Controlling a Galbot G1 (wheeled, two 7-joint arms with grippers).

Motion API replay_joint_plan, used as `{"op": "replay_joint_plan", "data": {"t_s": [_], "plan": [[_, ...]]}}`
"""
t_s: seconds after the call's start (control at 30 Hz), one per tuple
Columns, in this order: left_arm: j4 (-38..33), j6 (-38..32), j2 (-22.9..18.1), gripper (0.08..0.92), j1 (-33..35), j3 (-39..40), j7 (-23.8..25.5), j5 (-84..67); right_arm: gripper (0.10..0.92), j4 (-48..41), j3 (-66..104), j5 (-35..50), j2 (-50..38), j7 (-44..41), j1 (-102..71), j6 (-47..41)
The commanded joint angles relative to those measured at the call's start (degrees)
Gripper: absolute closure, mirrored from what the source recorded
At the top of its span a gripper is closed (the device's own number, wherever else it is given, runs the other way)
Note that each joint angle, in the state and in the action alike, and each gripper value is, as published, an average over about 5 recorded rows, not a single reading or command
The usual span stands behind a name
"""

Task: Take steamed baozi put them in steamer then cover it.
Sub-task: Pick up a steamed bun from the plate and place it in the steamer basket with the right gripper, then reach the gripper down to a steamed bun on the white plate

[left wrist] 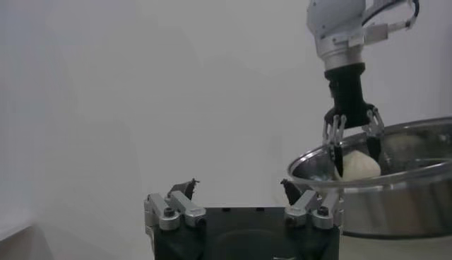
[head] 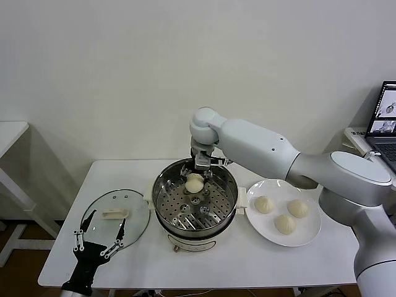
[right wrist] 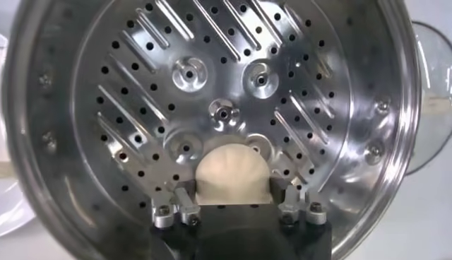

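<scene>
The steamer (head: 216,201) stands mid-table, its perforated tray bare but for one baozi. My right gripper (head: 195,179) is opening around that baozi (head: 195,183) on the back of the tray. In the right wrist view the bun (right wrist: 233,172) sits between the fingers on the tray (right wrist: 212,85). Three baozi (head: 264,205) (head: 298,208) (head: 285,224) lie on the white plate (head: 260,226) to the right of the steamer. The glass cover (head: 133,216) lies flat on the table to the left of the steamer. My left gripper (head: 99,238) hangs open and empty over the cover's near edge.
The table's front edge (head: 204,286) runs just behind my left gripper. A laptop (head: 385,117) stands at the far right and a white side table (head: 9,133) at the far left. The left wrist view shows the steamer's wall (left wrist: 402,201) and my right gripper (left wrist: 353,145) opening around the bun.
</scene>
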Motion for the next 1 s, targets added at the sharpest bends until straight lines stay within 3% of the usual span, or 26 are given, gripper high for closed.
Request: {"op": "replay_joint_plan", "data": {"t_s": [0.03,0.27,0.4,0.67,1.0], "plan": [[0.33,0.24,0.03,0.177,-0.41,0.06,-0.09,-0.05,0.206,3.99,0.29,10.09,-5.37,-1.43,3.45,-5.11],[0.18,0.7,0.24,0.177,-0.96,0.62,-0.13,-0.06,0.203,7.09,-4.0,33.89,-22.0,0.22,14.7,-27.0],[0.11,0.91,0.48,0.177,-1.3,1.12,-0.13,-0.05,0.203,4.79,-9.56,41.01,-30.24,1.58,18.57,-37.43],[0.07,1.08,0.77,0.177,-1.71,1.93,-0.15,0.02,0.203,4.02,-19.4,42.42,-38.87,5.51,12.98,-43.89],[-0.19,1.1,0.57,0.177,-1.24,1.36,-0.32,0.1,0.203,-0.14,-15.2,36.31,-35.39,11.49,-1.43,-44.2]]}}
